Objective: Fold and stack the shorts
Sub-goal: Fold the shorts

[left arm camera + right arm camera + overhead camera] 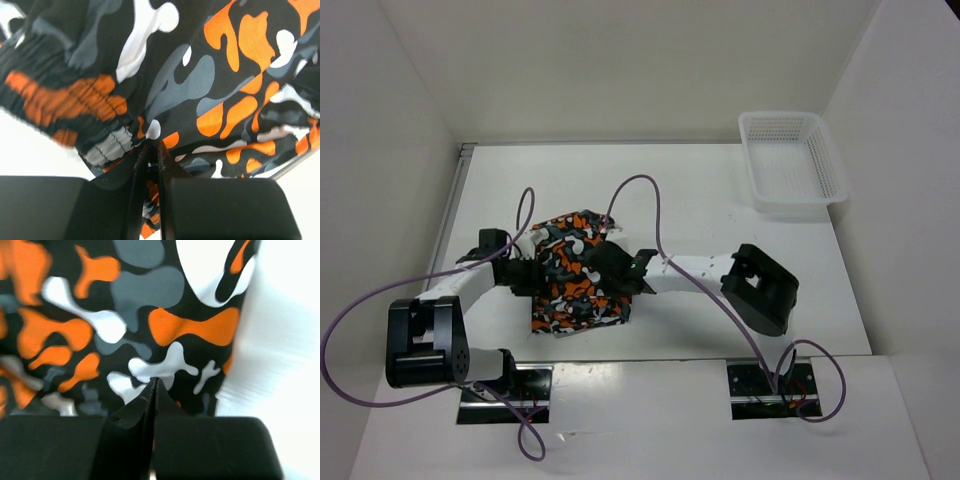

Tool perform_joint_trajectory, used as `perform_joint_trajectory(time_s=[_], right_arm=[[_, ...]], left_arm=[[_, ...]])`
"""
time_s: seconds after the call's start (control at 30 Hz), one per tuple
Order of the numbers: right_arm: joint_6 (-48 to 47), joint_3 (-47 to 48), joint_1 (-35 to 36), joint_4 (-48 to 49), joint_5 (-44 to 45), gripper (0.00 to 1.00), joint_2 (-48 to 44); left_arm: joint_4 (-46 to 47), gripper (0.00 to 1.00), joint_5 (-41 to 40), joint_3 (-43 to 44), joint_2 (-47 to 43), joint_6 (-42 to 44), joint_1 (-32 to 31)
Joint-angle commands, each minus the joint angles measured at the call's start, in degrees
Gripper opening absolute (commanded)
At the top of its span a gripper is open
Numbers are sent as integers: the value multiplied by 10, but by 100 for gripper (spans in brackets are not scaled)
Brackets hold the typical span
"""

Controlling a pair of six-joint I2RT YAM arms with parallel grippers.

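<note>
White tabletop (720, 200) with pale walls on three sides carries everything. The shorts (575, 275) lie a little left of its middle, between the two arms, in a rough, partly doubled heap that is not yet a neat fold.

I judge the cloth to be thin, light and very soft. It will not keep any shape by itself and will hang down and slide when it is lifted. The gathered elastic waistband (75, 100) looks thicker and firmer, so it seems the better place to pinch, and also the corners and hems. A grip in the flat middle would probably take only one layer and let the rest drop.

The left hand (152, 146) is at the left edge of the shorts, near the waistband. Its fingers are almost together, and a strip of orange cloth shows in the narrow gap between them, so it has the fabric pinched. The right hand (154, 382) is on the right part of the shorts, close to the edge. Its fingers are fully closed, and their tips touch the print. Whether any cloth is caught between them I cannot tell.

A white mesh basket (790, 165) stands at the far right corner, well apart.
</note>
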Motion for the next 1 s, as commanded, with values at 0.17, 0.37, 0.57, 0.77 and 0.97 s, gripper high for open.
perform_joint_trajectory(time_s=[0.17, 0.37, 0.57, 0.77, 0.97], right_arm=[[-15, 57, 13, -10, -24, 0, -98], [-15, 31, 32, 36, -59, 0, -18], [-21, 25, 32, 16, -49, 0, -1], [-62, 99, 1, -20, -10, 0, -63], [-74, 177, -88, -33, -23, 1, -19]], left_arm=[[-12, 19, -33, 57, -13, 5, 2], [-6, 19, -26, 52, -13, 5, 2], [-6, 19, -21, 57, -18, 5, 2], [-12, 19, -16, 73, -18, 5, 2], [-18, 19, -11, 79, -28, 5, 2]])
